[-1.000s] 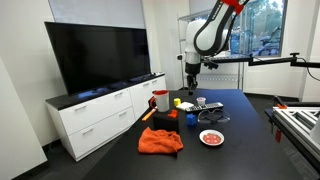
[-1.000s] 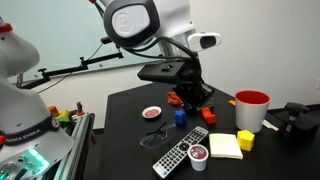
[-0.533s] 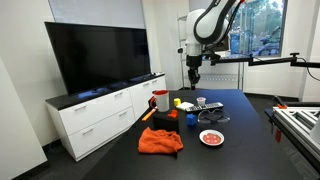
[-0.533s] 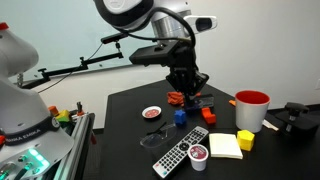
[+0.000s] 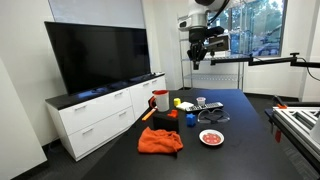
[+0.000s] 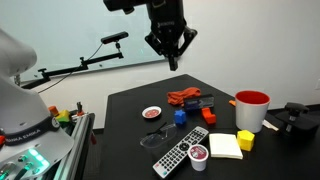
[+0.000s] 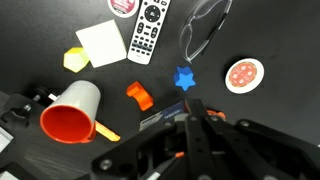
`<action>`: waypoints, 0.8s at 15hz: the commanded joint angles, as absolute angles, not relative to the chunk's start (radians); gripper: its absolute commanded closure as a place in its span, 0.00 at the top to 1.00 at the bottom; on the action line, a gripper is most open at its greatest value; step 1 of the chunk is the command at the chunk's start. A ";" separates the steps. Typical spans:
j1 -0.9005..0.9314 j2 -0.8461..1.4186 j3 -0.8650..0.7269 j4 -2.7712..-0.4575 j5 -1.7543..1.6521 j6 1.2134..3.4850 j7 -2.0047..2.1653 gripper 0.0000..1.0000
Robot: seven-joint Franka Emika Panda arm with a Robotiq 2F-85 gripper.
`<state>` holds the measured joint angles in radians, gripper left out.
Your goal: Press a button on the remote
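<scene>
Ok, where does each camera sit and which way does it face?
In an exterior view: back in the room, facing the table and windows; the gripper hangs high above.
In an exterior view: low beside the table, facing a white wall; the gripper shows overhead.
Wrist view: looks straight down; gripper at the bottom edge.
Shared by the last two: the remote and red cup.

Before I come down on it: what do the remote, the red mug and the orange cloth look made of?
The flat light grey remote with black keys: probably hard matte plastic, judging by its rigid straight edges; the small keys may be rubber. The red mug: smooth and rigid, plastic or ceramic, unclear from here. The orange cloth: soft matte fabric, crumpled into folds.
</scene>
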<state>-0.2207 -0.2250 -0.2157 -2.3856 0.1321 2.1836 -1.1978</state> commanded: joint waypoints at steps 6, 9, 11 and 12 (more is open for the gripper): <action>-0.169 -0.271 -0.245 -2.383 0.113 2.106 -1.267 0.00; -0.160 -0.271 -0.242 -2.392 0.111 2.112 -1.260 0.00; -0.158 -0.270 -0.241 -2.396 0.106 2.120 -1.256 0.19; -0.158 -0.270 -0.240 -2.396 0.102 2.120 -1.252 0.28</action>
